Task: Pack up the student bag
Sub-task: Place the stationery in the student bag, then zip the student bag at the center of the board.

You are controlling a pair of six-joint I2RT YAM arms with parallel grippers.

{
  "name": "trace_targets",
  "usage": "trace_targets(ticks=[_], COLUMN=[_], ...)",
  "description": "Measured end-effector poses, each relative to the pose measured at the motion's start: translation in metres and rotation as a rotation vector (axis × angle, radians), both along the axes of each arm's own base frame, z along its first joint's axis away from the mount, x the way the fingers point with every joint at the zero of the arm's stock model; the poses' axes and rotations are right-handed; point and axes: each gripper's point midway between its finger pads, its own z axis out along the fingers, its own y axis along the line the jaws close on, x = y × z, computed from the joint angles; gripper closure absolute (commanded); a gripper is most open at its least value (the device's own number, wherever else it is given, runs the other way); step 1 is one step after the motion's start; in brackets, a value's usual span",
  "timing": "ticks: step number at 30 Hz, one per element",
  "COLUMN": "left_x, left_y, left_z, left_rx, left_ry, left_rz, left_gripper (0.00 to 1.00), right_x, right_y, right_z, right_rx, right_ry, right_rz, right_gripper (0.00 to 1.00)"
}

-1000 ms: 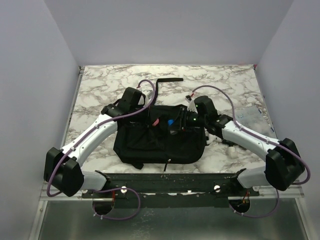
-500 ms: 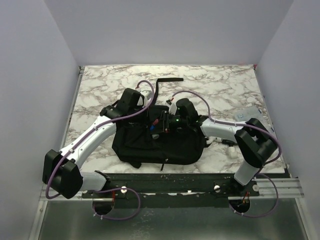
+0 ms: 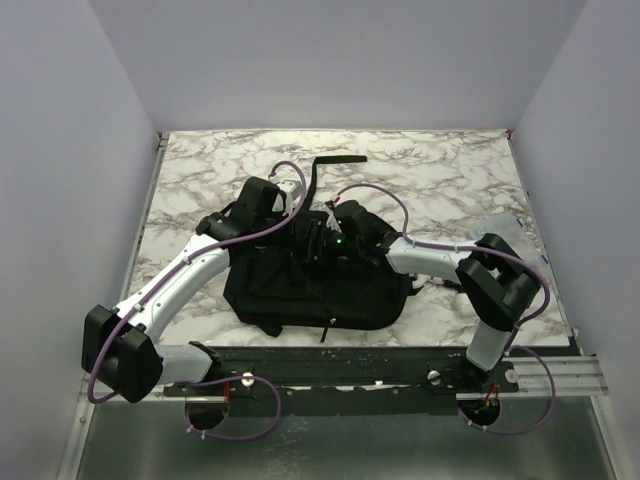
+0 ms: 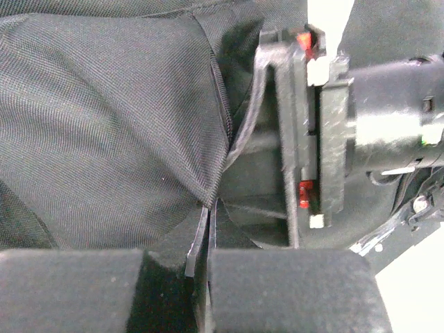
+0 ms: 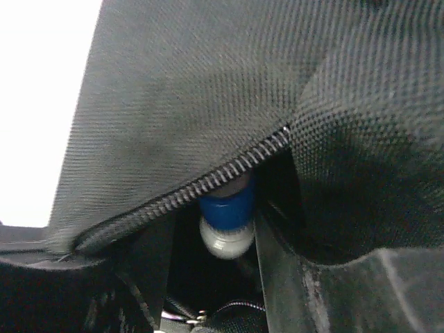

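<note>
Loading the student bag, lying mid-table toward the near edge.
Left tool pinching together on the bag's zip-side fabric, holding the mouth up. Right tool reaching into the opening, jaws standing apart around a blue-capped item, gap showing on one side. Likely trouble: zip edge sagging across the opening and snagging the right tool on withdrawal; thin pinch slipping, dropping the mouth shut; item rolling out if sitting near the lip.
</note>
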Motion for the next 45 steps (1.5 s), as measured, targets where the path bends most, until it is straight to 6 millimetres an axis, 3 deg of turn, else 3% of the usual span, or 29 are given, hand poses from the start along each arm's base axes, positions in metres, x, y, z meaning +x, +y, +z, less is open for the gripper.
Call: trace_targets(ticks=[5, 12, 15, 18, 22, 25, 28, 32, 40, 45], left_x=[-0.005, -0.008, -0.007, -0.007, -0.01, -0.015, -0.026, -0.043, -0.068, -0.079], left_y=[0.001, -0.007, -0.007, -0.007, -0.014, -0.018, -0.018, -0.013, 0.017, 0.037], left_z=[0.001, 0.007, 0.007, 0.006, 0.005, 0.0, -0.012, -0.011, 0.037, 0.022], left_rx=[0.002, -0.031, -0.031, -0.037, -0.08, -0.111, -0.13, -0.175, -0.336, -0.372], left_ry=[0.008, -0.001, -0.003, -0.001, 0.024, 0.064, 0.132, 0.17, 0.064, 0.129], left_rz=[-0.007, -0.031, -0.029, -0.026, -0.027, -0.022, 0.002, 0.05, 0.184, 0.343], left_gripper=[1.0, 1.0, 1.0, 0.77, 0.59, 0.49, 0.42, 0.33, 0.28, 0.31], right_x=[-0.009, -0.01, -0.018, -0.023, -0.032, -0.043, -0.056, -0.069, -0.106, -0.103], right_y=[-0.005, -0.046, -0.055, -0.06, -0.074, -0.083, -0.088, -0.08, -0.048, -0.032], right_z=[-0.015, 0.005, 0.027, 0.053, 0.067, 0.056, 0.028, 0.021, 0.045, 0.039], right_rx=[-0.13, -0.282, -0.291, -0.265, -0.233, -0.215, -0.216, -0.203, -0.08, -0.072], right_ry=[-0.04, -0.137, -0.2, -0.296, -0.449, -0.578, -0.714, -0.887, -1.308, -1.42], right_rz=[-0.022, -0.098, -0.079, -0.047, 0.001, 0.074, 0.181, 0.313, 0.58, 0.656], right_gripper=[0.24, 0.2, 0.2, 0.19, 0.18, 0.17, 0.19, 0.24, 0.3, 0.37])
